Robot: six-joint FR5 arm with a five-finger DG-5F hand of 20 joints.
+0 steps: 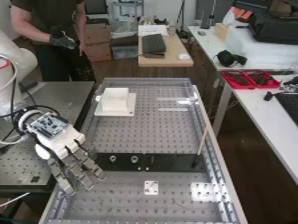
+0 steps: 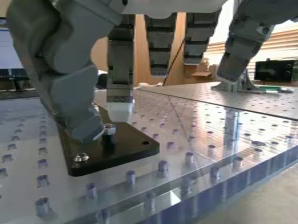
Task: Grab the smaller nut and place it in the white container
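Observation:
In the high view, the hand (image 1: 66,142) is at the left end of the flat black bar (image 1: 163,162), its fingers spread and pointing down. Two parts stand on the bar beside it: the larger nut (image 1: 113,158) and the bearing (image 1: 134,159). The hand (image 2: 70,90) is open in the wrist view, its thumb and one finger close above the black bar (image 2: 126,153). Right by their tips is a round metal part (image 2: 109,129); another round metal part (image 2: 81,157) sits farther along the bar. The white container (image 1: 115,101) stands at the bench's far left.
A thin wooden stick (image 1: 203,141) leans near the right rail. A small white plate with holes (image 1: 151,188) lies below the bar. Clear raised rails (image 1: 211,145) edge the bench. A person stands behind the arm at the upper left, apart from the parts.

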